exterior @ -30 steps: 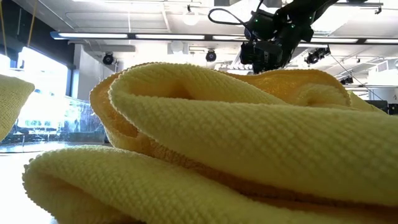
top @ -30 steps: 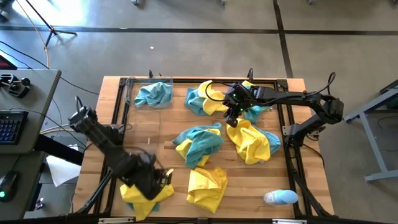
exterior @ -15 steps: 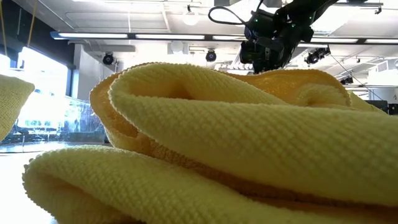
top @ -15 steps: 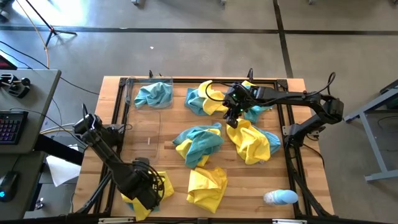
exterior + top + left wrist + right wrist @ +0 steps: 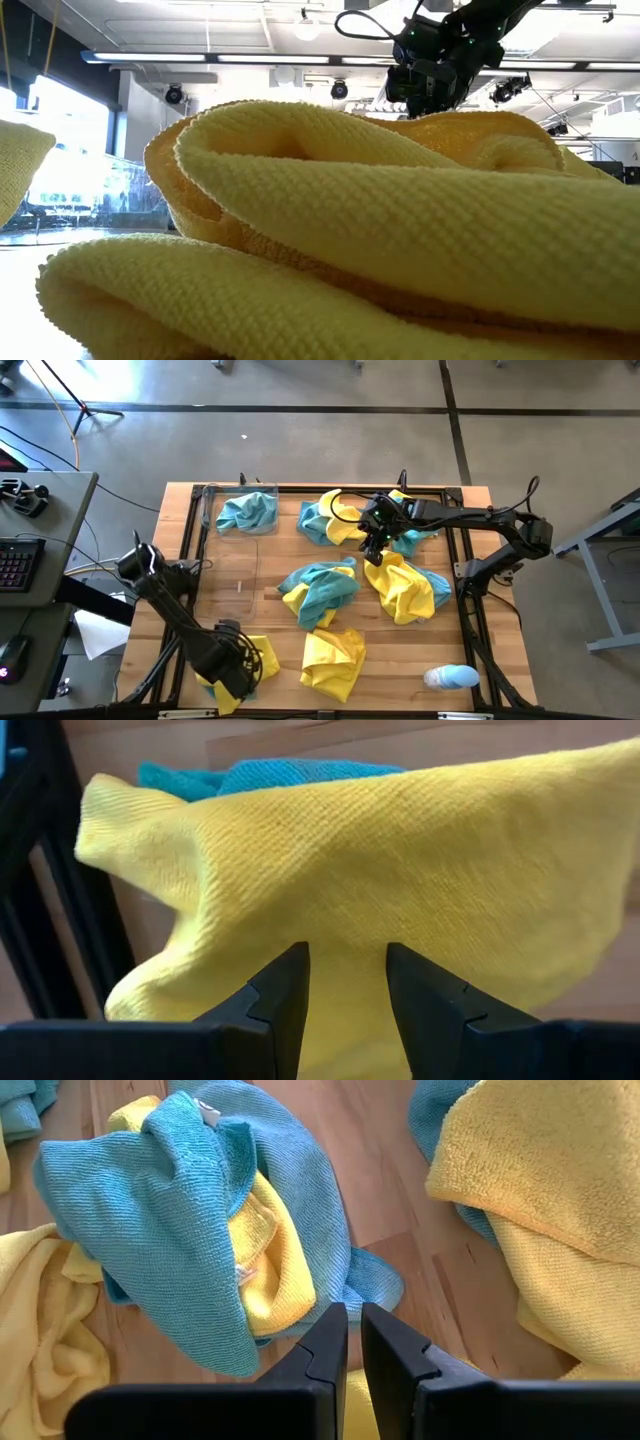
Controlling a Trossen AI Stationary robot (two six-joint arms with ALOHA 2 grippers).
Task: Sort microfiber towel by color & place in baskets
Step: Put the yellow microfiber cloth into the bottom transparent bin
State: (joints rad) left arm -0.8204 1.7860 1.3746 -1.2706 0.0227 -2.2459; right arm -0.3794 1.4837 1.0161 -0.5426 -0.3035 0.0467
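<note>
The worktop is light wood planks edged by black rails. Towels are bright yellow and teal-blue, mixed in heaps; 1 teal towel lies in a clear basket. Up close the yellow towel shows a fine waffle weave. Both arms' fingers are black. A pale-blue-and-white object lies near 1 corner.

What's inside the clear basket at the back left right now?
The basket holds one crumpled teal towel. No yellow shows in it. Whether anything lies beneath that towel cannot be seen, since the folds cover the floor there.
</note>
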